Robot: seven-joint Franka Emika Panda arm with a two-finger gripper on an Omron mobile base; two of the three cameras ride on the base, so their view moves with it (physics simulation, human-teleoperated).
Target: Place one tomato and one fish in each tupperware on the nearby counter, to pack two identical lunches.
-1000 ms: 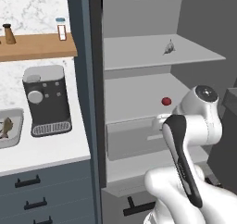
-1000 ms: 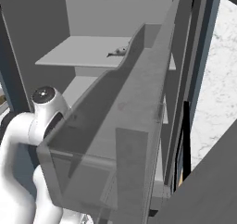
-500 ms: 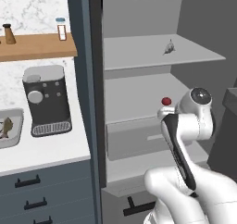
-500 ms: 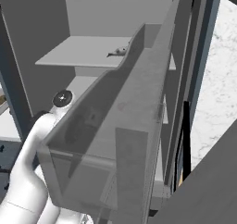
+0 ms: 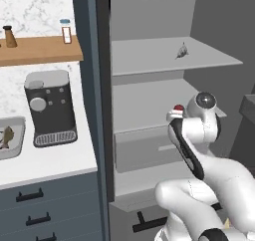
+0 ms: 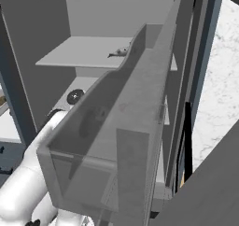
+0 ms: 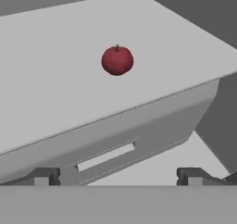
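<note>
A red tomato (image 7: pixel 117 60) lies on the fridge's middle shelf, ahead of my gripper (image 7: pixel 118 177) and apart from it. The gripper is open, its two dark fingertips (image 7: pixel 44 176) spread wide with nothing between them. In the left base view the tomato (image 5: pixel 178 107) peeks out just behind my hand. A small grey fish (image 5: pixel 182 51) rests on the upper shelf, also seen as the fish (image 6: pixel 122 52) from the right. On the white counter (image 5: pixel 55 163) at the far left stands a tupperware (image 5: pixel 22 135) with another fish (image 5: pixel 7 137) inside.
A grey pull-out drawer (image 7: pixel 115 146) sits under the tomato's shelf. A black coffee machine (image 5: pixel 50 108) stands on the counter beside the fridge wall. The wooden shelf (image 5: pixel 40 50) above carries two small bottles. The fridge door's bin (image 6: pixel 121 127) looms close on the right.
My arm has swung a little left and further into the fridge, bringing the hand closer to the tomato. The jaws have stayed wide apart.
</note>
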